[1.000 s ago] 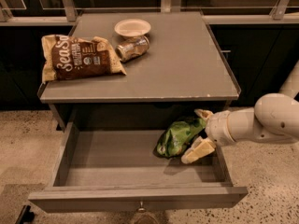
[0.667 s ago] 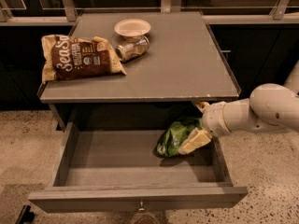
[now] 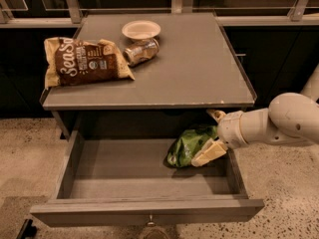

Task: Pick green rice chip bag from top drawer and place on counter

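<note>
My gripper (image 3: pixel 204 138) was spread wide around the right end of the crinkled bright-green snack bag (image 3: pixel 187 146), at the right of the shallow grey drawer (image 3: pixel 114 171), so a shallow pinch could've let it slip on the lift.

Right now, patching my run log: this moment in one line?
hand: inside open top drawer, at green rice chip bag | bag: in drawer | counter: bag not on it

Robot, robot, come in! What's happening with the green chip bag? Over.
Gripper at green rice chip bag, right side of open top drawer. Bag not on counter yet. Nothing blocking.
</note>
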Robot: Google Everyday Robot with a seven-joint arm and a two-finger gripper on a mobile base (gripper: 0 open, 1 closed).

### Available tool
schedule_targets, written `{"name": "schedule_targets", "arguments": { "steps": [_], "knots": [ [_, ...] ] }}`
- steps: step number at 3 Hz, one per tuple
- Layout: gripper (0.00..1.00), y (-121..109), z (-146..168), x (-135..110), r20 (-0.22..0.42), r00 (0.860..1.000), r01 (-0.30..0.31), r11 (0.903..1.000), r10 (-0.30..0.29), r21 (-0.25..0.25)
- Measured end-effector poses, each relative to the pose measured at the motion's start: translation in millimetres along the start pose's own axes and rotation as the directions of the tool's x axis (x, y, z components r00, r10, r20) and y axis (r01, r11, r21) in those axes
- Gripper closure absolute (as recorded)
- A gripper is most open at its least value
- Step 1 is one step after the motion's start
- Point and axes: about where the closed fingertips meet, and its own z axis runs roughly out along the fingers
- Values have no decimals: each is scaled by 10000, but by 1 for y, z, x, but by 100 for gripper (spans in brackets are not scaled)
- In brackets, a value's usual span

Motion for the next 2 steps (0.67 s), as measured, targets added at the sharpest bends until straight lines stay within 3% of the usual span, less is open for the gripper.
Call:
{"name": "schedule_targets", "arguments": {
  "steps": [2],
  "knots": [
    [0, 6, 20, 23, -380, 9989, -253, 9990, 267, 380]
  ]
}}
